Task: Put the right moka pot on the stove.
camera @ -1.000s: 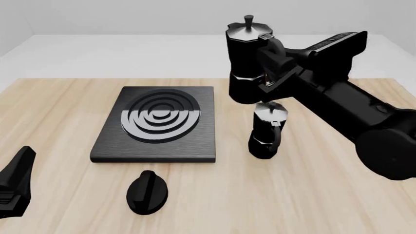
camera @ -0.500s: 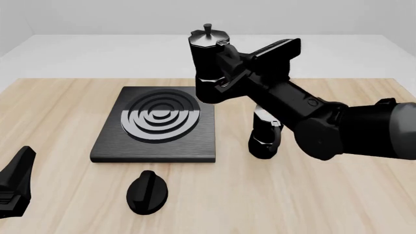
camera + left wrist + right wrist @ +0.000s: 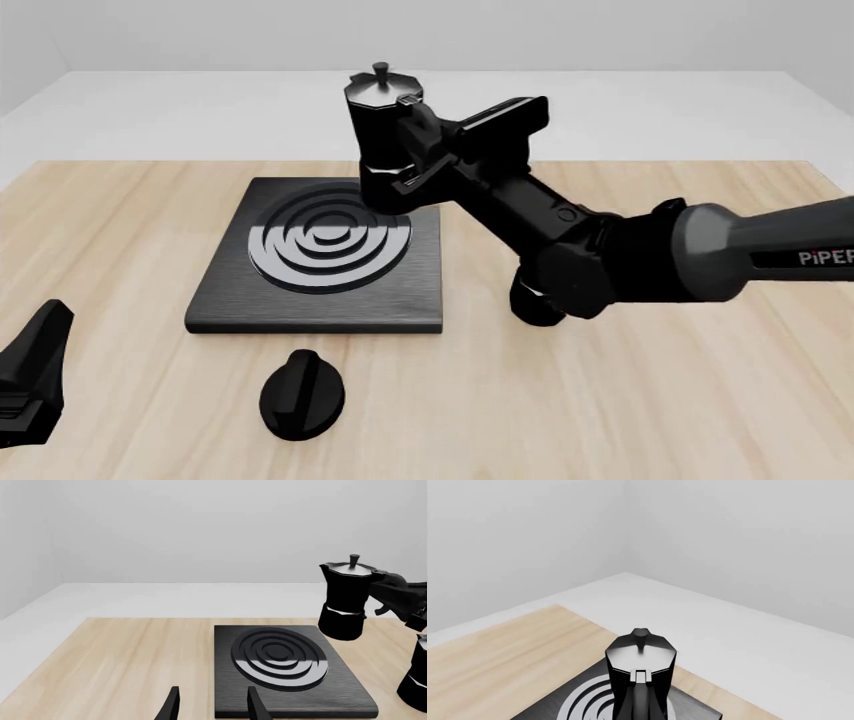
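The right moka pot is black and faceted with a greyish lid and a small knob. It hangs upright in the air over the far right edge of the stove, clear of it. My right gripper is shut on its handle side. The left wrist view shows the pot raised beside the slab's far corner. In the right wrist view the pot fills the centre, with stove rings below. My left gripper rests low at the near left, open and holding nothing.
A second black moka pot stands on the wood right of the stove, mostly hidden behind my right arm; it also shows in the left wrist view. A small black oval knob lies in front of the stove.
My right arm has carried the held pot leftward, from above the second pot to over the stove's far right edge. The left gripper has not moved.
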Controlling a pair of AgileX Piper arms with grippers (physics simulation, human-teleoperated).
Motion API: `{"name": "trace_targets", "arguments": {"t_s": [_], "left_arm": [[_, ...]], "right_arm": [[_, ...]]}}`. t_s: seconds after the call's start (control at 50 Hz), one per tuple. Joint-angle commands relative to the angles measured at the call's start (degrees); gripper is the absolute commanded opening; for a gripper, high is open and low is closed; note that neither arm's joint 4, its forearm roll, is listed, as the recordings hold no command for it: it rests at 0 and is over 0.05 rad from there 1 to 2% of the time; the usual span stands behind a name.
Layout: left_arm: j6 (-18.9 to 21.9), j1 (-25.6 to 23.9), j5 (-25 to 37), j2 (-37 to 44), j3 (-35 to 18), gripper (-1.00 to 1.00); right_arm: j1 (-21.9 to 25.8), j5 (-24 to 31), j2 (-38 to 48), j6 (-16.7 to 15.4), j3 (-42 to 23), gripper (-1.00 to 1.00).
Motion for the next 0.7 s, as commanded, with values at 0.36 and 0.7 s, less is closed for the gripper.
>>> {"name": "trace_targets", "arguments": {"t_s": [0.36,0.7], "left_arm": [[0.00,0.00,0.00,0.00,0.00,1.00],[0.00,0.00,0.00,0.00,0.00,1.00]], "right_arm": [[3.12,-0.59,12.70,0.45,-13.30,-1.00],[4.09,0.93,18.82,0.07,-20.22,-1.00]]}}
